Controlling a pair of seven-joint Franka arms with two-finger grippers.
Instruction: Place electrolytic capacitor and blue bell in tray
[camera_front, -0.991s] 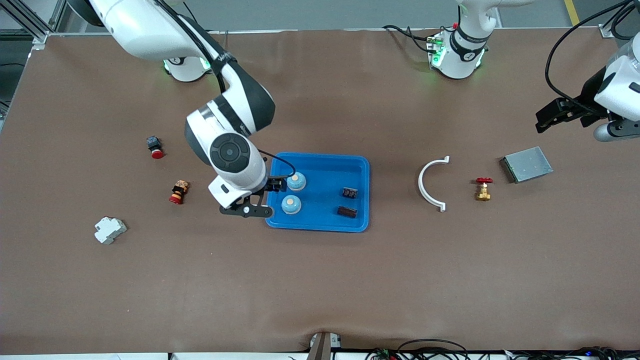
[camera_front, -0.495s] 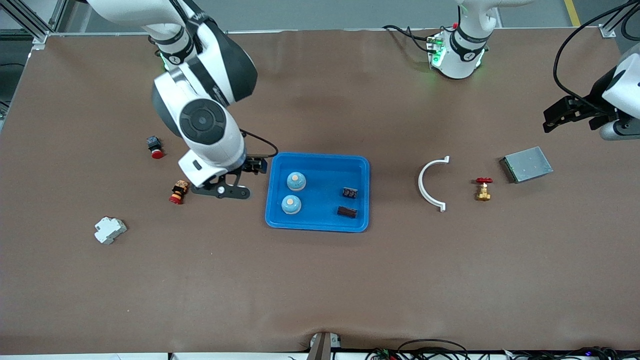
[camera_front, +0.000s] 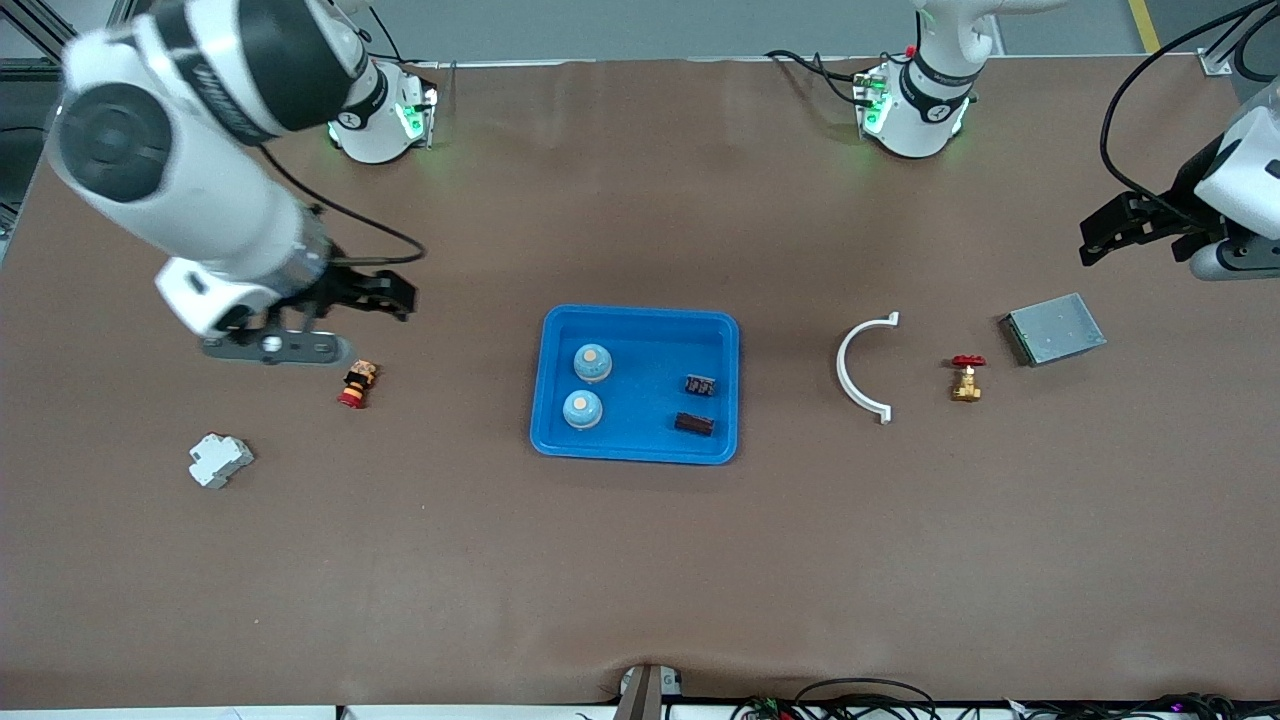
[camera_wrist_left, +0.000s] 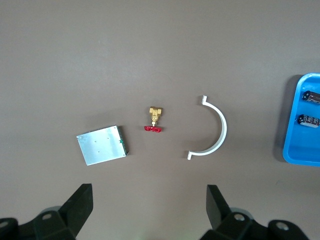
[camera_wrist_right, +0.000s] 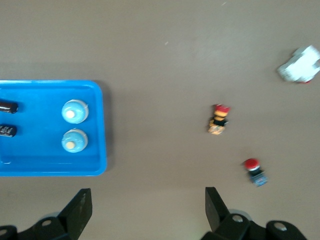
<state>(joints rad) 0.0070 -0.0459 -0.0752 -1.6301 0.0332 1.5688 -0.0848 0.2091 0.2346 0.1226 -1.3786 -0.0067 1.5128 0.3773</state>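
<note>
**Right arm clear of tray, both bells and both capacitors in**

Right gripper has pulled off the tray and is now up over bare worktop toward the right arm's end, above the small red-capped part. Jaws spread, nothing held. A second ago it was at the tray edge beside the bells.

Tray contents: two blue bells side by side, two electrolytic capacitors at the tray's other end. Right wrist view confirms all four inside the rim.

Left gripper waits, jaws spread and empty, over the grey metal box end.

Judgement: placement looks done, this is retreat. White clip, brass valve, white block aren't task parts.
</note>
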